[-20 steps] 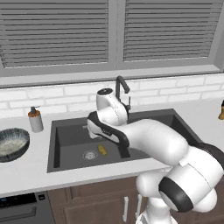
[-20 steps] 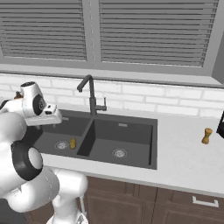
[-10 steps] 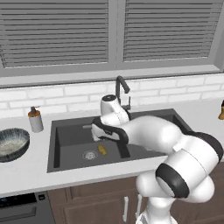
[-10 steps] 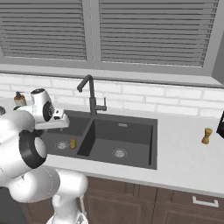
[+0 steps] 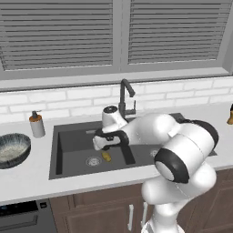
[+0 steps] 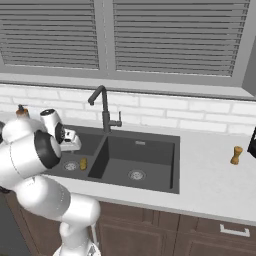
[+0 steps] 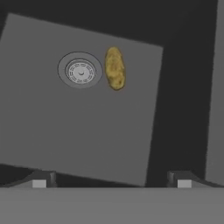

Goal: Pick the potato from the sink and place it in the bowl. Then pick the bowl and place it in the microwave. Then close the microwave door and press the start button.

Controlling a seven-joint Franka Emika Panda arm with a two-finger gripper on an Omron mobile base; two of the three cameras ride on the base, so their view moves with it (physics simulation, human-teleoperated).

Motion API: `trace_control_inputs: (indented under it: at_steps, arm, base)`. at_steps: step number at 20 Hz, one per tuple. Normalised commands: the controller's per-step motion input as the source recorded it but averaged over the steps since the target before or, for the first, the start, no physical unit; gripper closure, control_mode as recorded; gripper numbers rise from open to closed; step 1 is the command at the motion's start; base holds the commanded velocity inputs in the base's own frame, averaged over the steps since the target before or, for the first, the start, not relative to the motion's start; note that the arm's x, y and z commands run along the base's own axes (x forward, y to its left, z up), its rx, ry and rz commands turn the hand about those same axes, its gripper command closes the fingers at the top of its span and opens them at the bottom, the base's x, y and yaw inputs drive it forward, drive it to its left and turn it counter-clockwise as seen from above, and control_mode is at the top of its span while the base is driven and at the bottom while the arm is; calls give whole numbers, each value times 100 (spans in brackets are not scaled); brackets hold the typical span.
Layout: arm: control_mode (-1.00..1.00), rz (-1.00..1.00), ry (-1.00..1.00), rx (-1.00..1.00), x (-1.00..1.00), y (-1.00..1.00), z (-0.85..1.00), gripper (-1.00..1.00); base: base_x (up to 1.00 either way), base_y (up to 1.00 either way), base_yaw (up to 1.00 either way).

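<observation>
Dark sink (image 5: 73, 141) holds the potato (image 7: 114, 68) beside a drain (image 7: 80, 71); gripper (image 7: 111, 179) spread wide, seemingly unlabelled.

Home kitchen: sink (image 5: 73, 141), faucet (image 5: 125, 95), brick backsplash (image 6: 165, 114), wood cabinets (image 6: 150, 232).

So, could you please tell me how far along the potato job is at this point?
Nothing is finished yet. The potato lies on the sink floor beside the drain. In hand: the tool hangs open above it, not touching. Left: grasp it, drop it into the bowl on the counter, then the microwave steps.
</observation>
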Motion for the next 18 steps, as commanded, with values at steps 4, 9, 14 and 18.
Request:
trace_control_inputs:
  at_steps: [4, 9, 14, 18]
  arm:
    - [-100, -12, 7, -1, 35, 35, -3, -100]
    - [-100, -4, 1, -5, 27, 4, -11, -100]
    - [-100, 0, 0, -3, 21, -1, -24, -100]
    - [-100, 0, 0, -3, 4, -1, -33, -100]
  base:
    - [0, 0, 0]
    - [0, 0, 0]
    - [0, 0, 0]
    - [0, 0, 0]
